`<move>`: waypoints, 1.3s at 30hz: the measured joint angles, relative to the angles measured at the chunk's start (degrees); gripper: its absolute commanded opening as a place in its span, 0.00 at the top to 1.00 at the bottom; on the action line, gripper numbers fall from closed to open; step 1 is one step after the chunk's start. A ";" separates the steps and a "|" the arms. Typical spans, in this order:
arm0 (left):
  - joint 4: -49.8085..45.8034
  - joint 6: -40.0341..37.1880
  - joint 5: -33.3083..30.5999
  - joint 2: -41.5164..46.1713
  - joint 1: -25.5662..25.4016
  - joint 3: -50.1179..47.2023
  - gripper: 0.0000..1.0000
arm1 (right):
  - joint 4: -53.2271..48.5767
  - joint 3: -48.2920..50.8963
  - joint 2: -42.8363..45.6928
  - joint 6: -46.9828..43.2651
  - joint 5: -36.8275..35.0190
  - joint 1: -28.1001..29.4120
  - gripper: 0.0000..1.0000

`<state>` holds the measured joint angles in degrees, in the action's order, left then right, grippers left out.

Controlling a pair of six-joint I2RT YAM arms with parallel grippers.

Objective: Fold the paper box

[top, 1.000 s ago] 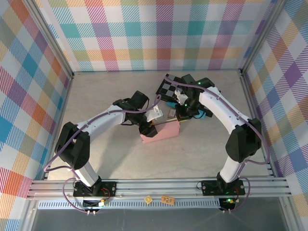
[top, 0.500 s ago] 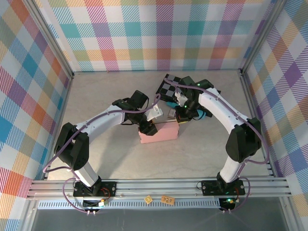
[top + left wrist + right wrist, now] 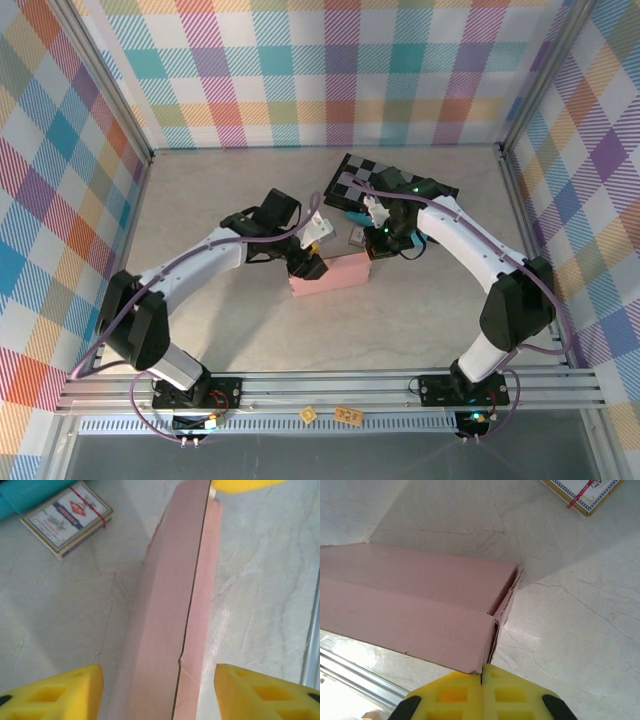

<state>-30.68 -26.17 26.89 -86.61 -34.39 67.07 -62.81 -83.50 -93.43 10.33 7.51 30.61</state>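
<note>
**Box** (image 3: 335,272): pink carton, lying lengthwise on the bench (image 3: 210,300) near its middle, between the two arms, with a seam running along its upper face.
**Left jaws:** standing open and straddling the box's left end. The yellow pads (image 3: 55,692) are sitting one on either side, just clear of the cardboard and gripping nothing.
**Right jaws:** sitting fully shut at the box's right end. The pads (image 3: 450,697) are pressing together at its end corner; cannot tell whether cardboard is caught between them.
**Card pack** (image 3: 67,519): lying near the box, apart from it.
**Checkered board** (image 3: 350,185): lying farther back.
</note>
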 measured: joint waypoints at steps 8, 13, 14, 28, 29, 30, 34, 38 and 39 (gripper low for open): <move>3.43 6.21 -5.03 8.57 0.00 -3.91 0.48 | 0.02 0.00 0.02 0.70 -0.07 0.17 1.00; 0.04 11.80 -11.93 13.22 0.00 -3.89 0.60 | -0.04 -0.17 0.02 1.38 -0.50 0.22 1.00; -1.57 13.11 -13.16 14.36 0.00 -3.80 0.61 | -0.07 -0.28 0.00 1.51 -0.66 0.22 1.00; -18.05 20.39 -18.75 12.94 0.02 -2.32 0.63 | -2.78 -4.83 -3.04 2.56 -0.79 0.22 1.00; -18.18 20.44 -19.06 11.91 0.04 -2.27 0.63 | -3.04 -4.90 -3.19 2.56 -0.74 0.22 1.00; -18.32 20.44 -19.15 11.08 0.04 -2.27 0.63 | -3.21 -4.98 -3.30 2.58 -0.66 0.22 1.00; -18.75 20.41 -20.15 8.17 0.04 -1.62 0.64 | -3.67 -5.11 -3.54 2.58 -0.39 0.22 1.00; -18.69 20.41 -20.63 6.95 0.22 -0.35 0.65 | -4.17 -5.11 -3.54 2.58 -0.28 0.22 1.00; -18.71 20.44 -20.63 6.93 0.24 -0.13 0.65 | -4.20 -5.11 -3.54 2.58 -0.15 0.22 1.00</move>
<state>-49.39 -5.74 6.26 -79.68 -34.15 66.94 -67.00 -88.62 -96.97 12.91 7.35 30.83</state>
